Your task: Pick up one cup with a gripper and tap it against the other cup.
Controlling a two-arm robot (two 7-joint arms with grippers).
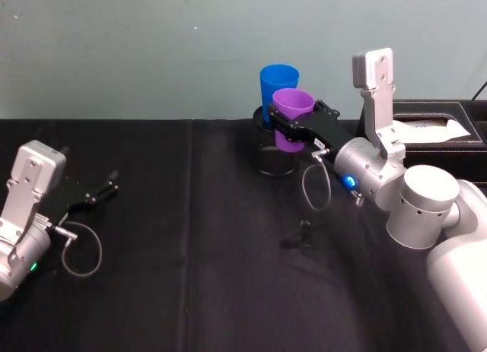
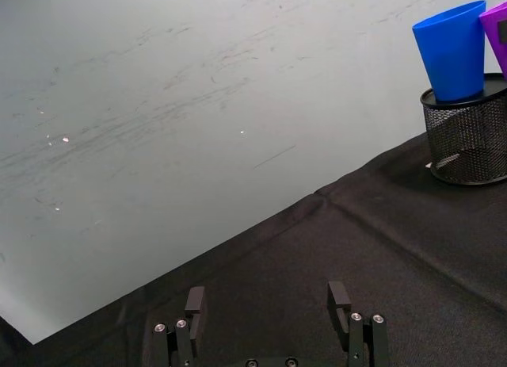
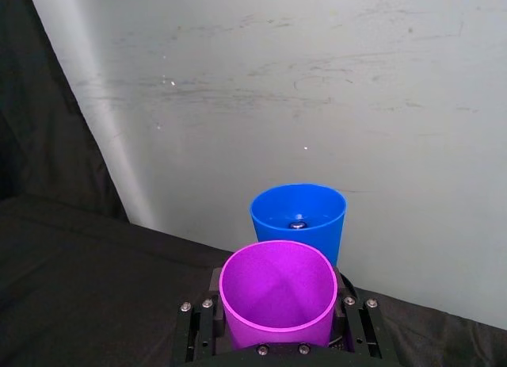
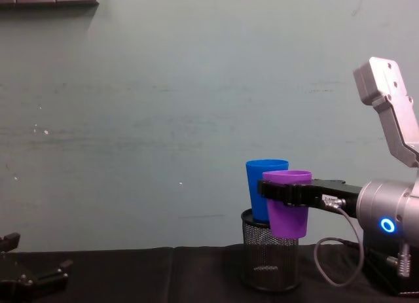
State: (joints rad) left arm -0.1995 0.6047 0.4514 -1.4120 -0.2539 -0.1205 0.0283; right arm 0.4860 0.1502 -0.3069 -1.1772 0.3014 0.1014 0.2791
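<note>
Bare tablecloth (image 1: 190,291) spans the head view's lower centre. At upper centre the mesh holder (image 1: 268,160), blue cup (image 1: 272,82) and purple cup (image 1: 293,105) in the right gripper (image 1: 295,125) crowd together. A black box (image 1: 415,107) blocks the upper right.

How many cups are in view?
2. The blue cup stands in the mesh holder; the purple cup is in the right gripper, raised in front of it. Left gripper rests far left.

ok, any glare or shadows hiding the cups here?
Head view: purple cup and blue cup evenly lit, no glare; the mesh holder fades into the black cloth. Chest view: both cups clear against the pale wall, right gripper clamped on the purple one. Right wrist view: one small glint inside the blue cup. Left gripper open, idle, far left.
</note>
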